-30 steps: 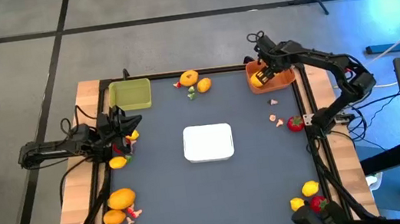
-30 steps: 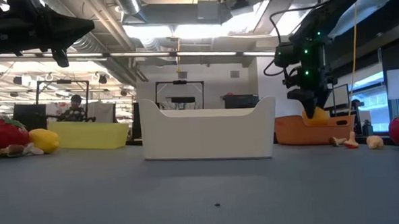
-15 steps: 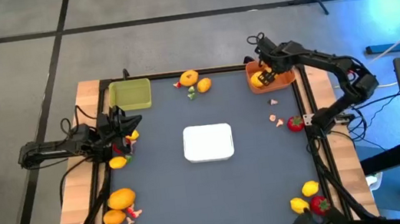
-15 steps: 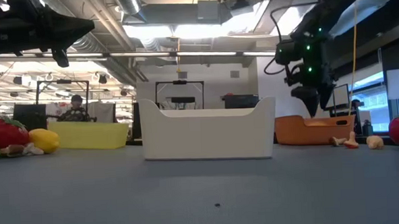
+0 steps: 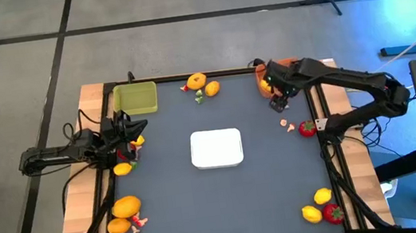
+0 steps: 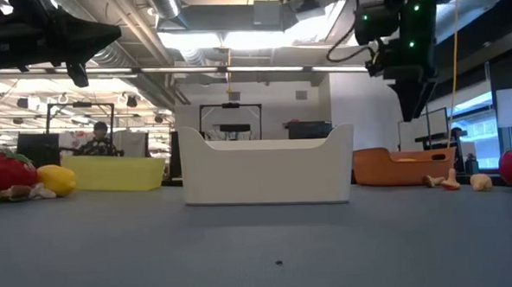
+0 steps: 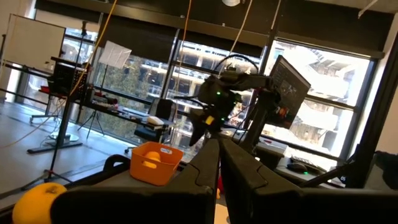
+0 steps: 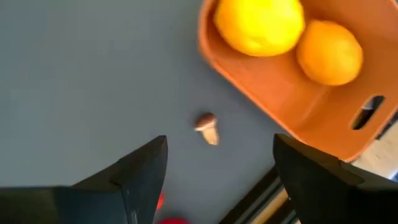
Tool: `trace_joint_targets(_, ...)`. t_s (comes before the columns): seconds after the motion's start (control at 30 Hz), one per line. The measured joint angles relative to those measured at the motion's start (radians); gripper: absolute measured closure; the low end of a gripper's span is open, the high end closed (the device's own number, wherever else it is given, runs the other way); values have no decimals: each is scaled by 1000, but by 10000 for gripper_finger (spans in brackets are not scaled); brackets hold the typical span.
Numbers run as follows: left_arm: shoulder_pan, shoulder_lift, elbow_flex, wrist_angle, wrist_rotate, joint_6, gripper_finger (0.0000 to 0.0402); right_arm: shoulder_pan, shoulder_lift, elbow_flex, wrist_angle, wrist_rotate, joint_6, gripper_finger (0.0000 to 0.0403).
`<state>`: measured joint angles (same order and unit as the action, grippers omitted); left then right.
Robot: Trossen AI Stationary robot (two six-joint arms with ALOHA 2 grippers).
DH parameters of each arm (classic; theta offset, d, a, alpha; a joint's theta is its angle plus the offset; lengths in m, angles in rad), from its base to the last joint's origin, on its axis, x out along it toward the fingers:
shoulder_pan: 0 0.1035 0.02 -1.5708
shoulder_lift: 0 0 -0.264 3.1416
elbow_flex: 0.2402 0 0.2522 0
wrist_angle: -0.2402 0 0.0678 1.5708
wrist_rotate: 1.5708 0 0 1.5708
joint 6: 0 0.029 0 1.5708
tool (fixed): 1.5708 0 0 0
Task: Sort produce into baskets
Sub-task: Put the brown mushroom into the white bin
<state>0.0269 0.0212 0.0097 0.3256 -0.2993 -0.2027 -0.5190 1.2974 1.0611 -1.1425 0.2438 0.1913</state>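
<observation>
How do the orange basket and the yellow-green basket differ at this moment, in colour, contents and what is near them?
The orange basket holds two fruits, a yellow one and an orange one; the yellow-green basket looks empty from above. The orange basket sits at the table's far right corner with the open right gripper just beside it; the yellow-green one sits far left, with the left gripper nearer the table's front. Both are small square tubs.

The tray [image 5: 216,148] sits mid-bench [image 5: 267,197]. Far-left of the tray stands one basket [image 5: 136,99]; far-right of it stands the other basket [image 5: 266,77], holding two fruits [image 8: 259,23]. Two more fruits [image 5: 197,81] lie beyond the tray, between the baskets. Right of the tray lies a tomato [image 5: 307,127]. Near-left and near-right of the tray lie further fruit clusters [image 5: 126,208].
</observation>
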Motion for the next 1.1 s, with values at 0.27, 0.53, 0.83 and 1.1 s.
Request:
trace_joint_targets(0.27, 0, 0, 0, 0, 0, 0, 389, 97, -1, -113, 55, 22, 128, 127)
trace_joint_targets(0.53, 0, 0, 0, -1, 0, 3, 389, 70, -1, -238, 184, 27, 196, 150)
trace_joint_targets(0.83, 0, 0, 0, 0, 0, 1, 389, 0, 4, -339, 324, 8, 224, 178)
trace_joint_targets(1.1, 0, 0, 0, 0, 0, -1, 389, -61, 4, -405, 421, 7, 197, 210)
